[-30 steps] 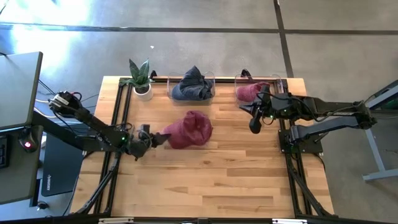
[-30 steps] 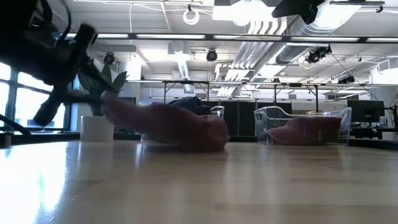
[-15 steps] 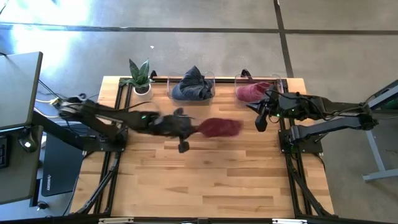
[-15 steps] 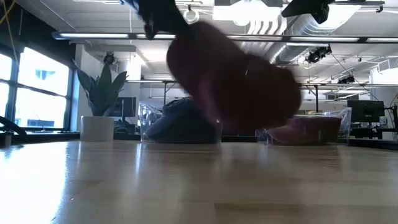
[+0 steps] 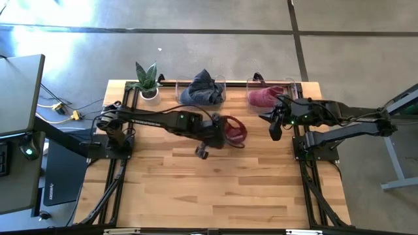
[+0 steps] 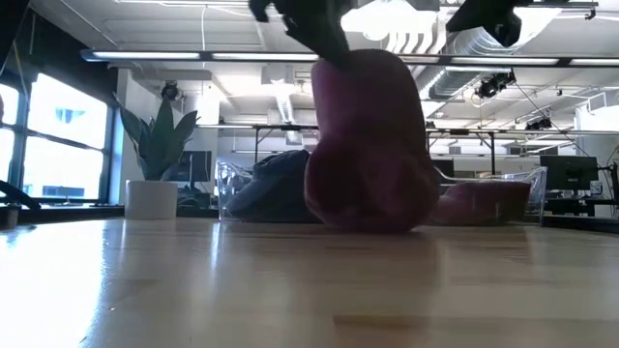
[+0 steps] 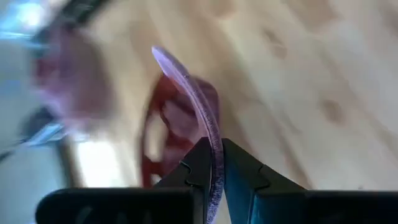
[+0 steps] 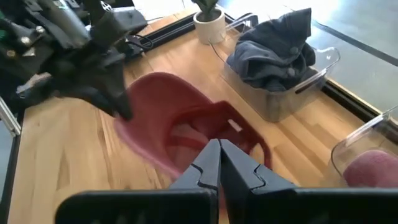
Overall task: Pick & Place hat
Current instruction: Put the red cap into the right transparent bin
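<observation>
I see my left gripper (image 5: 219, 128) stretched out over the middle of the wooden table (image 5: 222, 189), its fingers pinched tight on the brim of a maroon hat (image 5: 233, 130). In the left wrist view that brim (image 7: 205, 124) runs straight between the two closed fingers (image 7: 239, 171). The hat hangs from the claw on the side toward the right arm, opening upward with its strap showing, just in front of the clear bin of dark blue clothing (image 5: 202, 89). In the low view the hat (image 6: 372, 145) dangles down to about table level; I cannot tell whether it touches the wood. My right gripper (image 5: 274, 124) waits near the clear bin holding another maroon hat (image 5: 264, 96), its fingers pressed together on nothing. A potted plant (image 5: 147, 81) stands beside the blue clothing bin.
</observation>
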